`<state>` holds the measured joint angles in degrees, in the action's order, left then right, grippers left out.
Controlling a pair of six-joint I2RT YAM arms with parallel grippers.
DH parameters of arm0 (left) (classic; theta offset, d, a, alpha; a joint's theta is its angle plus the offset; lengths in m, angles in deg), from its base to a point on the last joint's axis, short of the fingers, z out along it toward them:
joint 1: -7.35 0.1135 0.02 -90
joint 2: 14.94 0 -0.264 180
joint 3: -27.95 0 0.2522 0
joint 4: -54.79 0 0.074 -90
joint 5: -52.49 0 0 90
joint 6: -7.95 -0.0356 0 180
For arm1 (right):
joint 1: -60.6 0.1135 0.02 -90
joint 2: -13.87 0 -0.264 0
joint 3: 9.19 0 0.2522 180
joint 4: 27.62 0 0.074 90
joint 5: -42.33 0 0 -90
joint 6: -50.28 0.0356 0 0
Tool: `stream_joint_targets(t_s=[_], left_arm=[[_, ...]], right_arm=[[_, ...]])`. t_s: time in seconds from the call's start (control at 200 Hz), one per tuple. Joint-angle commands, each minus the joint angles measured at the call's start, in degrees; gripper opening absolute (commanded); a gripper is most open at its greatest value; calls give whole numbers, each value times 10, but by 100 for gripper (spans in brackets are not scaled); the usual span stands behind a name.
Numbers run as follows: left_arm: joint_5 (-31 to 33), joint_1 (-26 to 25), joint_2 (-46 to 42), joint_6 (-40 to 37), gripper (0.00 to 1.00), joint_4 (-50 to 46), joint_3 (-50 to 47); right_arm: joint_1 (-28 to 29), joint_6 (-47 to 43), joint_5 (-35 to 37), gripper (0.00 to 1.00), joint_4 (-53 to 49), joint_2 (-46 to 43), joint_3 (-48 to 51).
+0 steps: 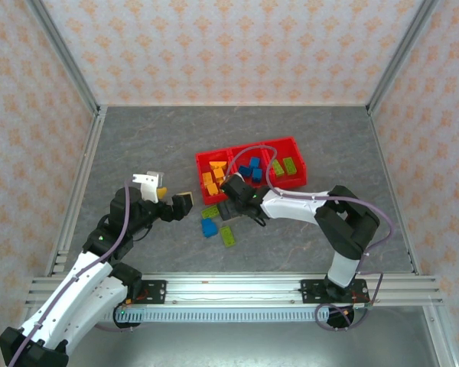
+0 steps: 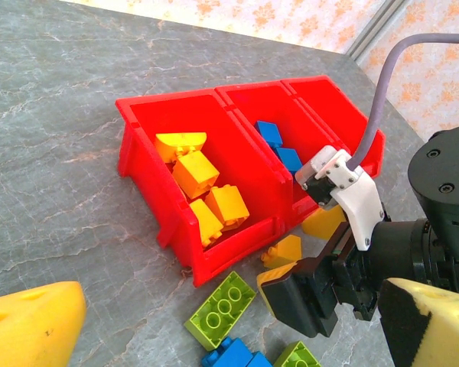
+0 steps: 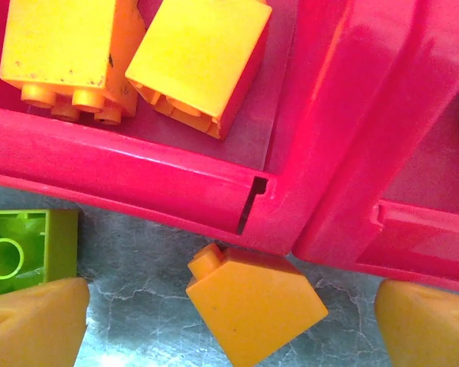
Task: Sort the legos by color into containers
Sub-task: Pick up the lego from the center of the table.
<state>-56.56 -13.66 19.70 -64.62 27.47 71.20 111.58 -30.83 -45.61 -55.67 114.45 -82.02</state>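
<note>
Three joined red containers (image 1: 208, 157) stand mid-table: orange legos (image 1: 213, 177) in the left one, blue legos (image 1: 252, 169) in the middle, green legos (image 1: 284, 166) on the right. My right gripper (image 3: 229, 325) is open, low at the containers' front wall (image 3: 138, 176). It straddles a loose orange sloped lego (image 3: 252, 306), with a gap on each side. That lego (image 2: 285, 251) also shows between the right gripper's pads (image 2: 279, 277). My left gripper (image 1: 174, 199) hangs open and empty to the left of the loose bricks.
In front of the containers lie a green brick (image 1: 211, 212), a blue brick (image 1: 209, 227) and another green brick (image 1: 228, 235). The right arm's elbow (image 1: 352, 222) rises at the right. A metal frame (image 1: 84, 92) and patterned walls enclose the table.
</note>
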Motion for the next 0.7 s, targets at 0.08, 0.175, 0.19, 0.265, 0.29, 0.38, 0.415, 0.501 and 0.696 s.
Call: stream_joint_targets(t_s=[0.08,0.175,0.19,0.265,0.29,0.38,0.415,0.501,0.696], left_arm=[[-5,-6,-3,-9,99,2,0],[-5,-6,-2,-9,99,2,0],[-5,-6,-2,-9,99,2,0],[-5,-5,-2,-9,100,2,0],[-5,-6,-2,-9,100,2,0],[-5,-6,-2,-9,99,2,0],[-5,-6,-2,-9,100,2,0],[-5,-7,-2,-9,99,2,0],[-5,-6,-2,-9,99,2,0]], right_arm=[[-9,-16,-7,89,14,16,-18],[-11,-21,-12,81,13,27,-31],[-11,-22,-12,80,13,29,-31],[-11,-24,-14,76,12,36,-39],[-11,-24,-14,75,11,39,-41],[-12,-25,-16,71,10,45,-45],[-12,-25,-18,70,10,47,-46],[-12,-25,-20,67,8,51,-47],[-12,-24,-16,58,1,51,-45]])
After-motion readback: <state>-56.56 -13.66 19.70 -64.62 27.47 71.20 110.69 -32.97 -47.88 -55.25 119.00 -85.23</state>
